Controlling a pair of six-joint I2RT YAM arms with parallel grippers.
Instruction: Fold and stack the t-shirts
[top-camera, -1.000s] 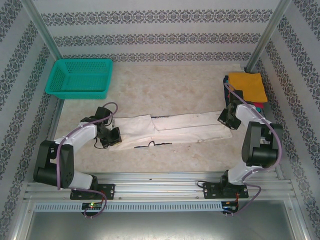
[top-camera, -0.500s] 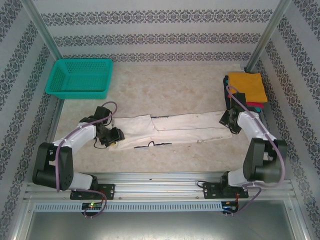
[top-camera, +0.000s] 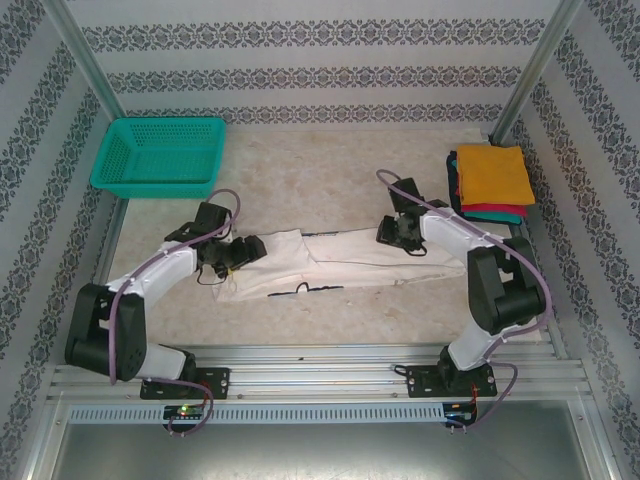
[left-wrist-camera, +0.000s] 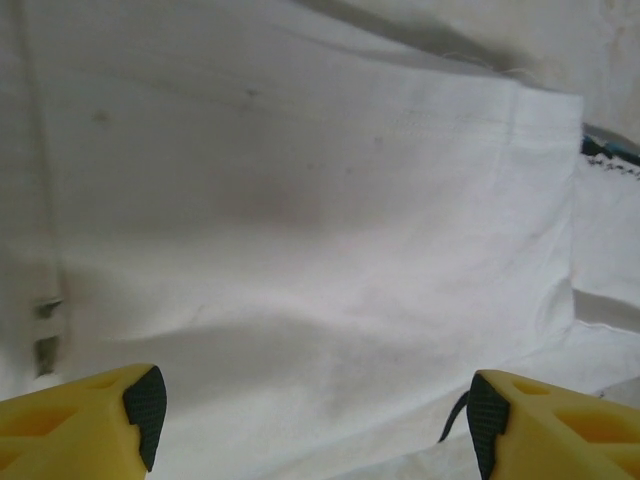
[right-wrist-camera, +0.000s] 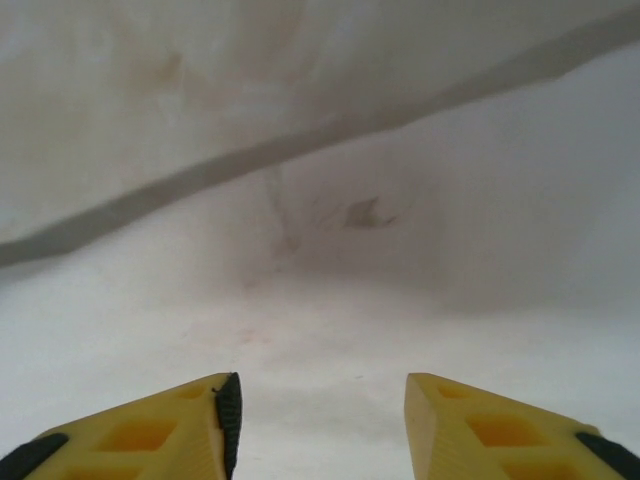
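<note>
— Starting at the left gripper (left-wrist-camera: 315, 410): spread wide, nothing pinched, only white cloth below.

— And at the right gripper (right-wrist-camera: 320, 400)?

— Parted too, though narrower. Nothing caught there either, just poised over the white t-shirt (top-camera: 350, 250).

— Both clamped a second ago?

— Yes, shut then at the two ends of the shirt. Let go since, and moved inward along it: left now over the left end, right well in from the right end, toward the middle.

— Meaning for the fold?

— Probably finished with stretching and laying flat. Likely lining up for a fresh grip before the next fold. Not yet stacked, in any case.

— Lie of the shirt?

— Flat on the table (top-camera: 330, 180), toward the front, as a narrow band. Long axis left to right, roughly parallel to the near edge, with the left part a little wider than the right. A dark trace, perhaps print, peeking out along the near side. Impossible to tell collar end from hem end.

— Further out?

— Folded pile (top-camera: 493, 175) at the right rear, orange on top, red beneath, near the band's right end but apart from it. Teal basket (top-camera: 150, 186) at the left rear, well apart.
</note>
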